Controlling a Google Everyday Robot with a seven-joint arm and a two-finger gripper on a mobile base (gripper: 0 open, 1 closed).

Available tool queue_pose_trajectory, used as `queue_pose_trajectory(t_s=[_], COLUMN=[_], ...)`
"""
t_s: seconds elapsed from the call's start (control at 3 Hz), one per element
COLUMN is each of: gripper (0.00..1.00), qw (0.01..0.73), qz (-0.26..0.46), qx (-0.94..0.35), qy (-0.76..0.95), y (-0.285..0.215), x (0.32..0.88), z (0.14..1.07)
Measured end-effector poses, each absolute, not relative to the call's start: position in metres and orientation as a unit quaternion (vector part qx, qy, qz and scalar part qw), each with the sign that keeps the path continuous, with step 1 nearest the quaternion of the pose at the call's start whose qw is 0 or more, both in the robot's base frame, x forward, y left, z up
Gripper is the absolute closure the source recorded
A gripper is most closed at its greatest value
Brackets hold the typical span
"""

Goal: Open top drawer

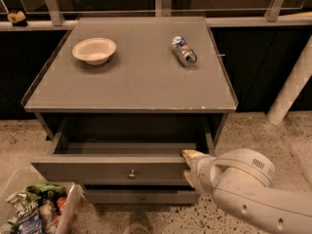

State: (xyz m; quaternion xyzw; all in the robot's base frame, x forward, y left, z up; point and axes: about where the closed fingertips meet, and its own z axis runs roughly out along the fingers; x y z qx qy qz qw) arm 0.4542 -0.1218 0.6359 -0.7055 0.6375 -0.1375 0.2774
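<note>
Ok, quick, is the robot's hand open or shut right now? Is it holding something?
Gripper: at the right end of the top drawer front, which is pulled partly out. Open, shut or holding it: cannot be told.

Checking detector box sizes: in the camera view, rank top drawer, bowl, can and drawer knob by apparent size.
1. top drawer
2. bowl
3. can
4. knob
Bowl and can sit farther back, yet the order is clear. The gripper is at the top drawer's right end, by its front.
</note>
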Motion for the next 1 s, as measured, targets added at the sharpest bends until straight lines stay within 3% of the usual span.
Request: queue_pose_trajectory(t_s=[1.0], gripper=[1.0], qw=[0.297], qz=[-0.156], qx=[-0.707], qy=[0.622], y=[-0.122], x=[0.431], z=[0.659])
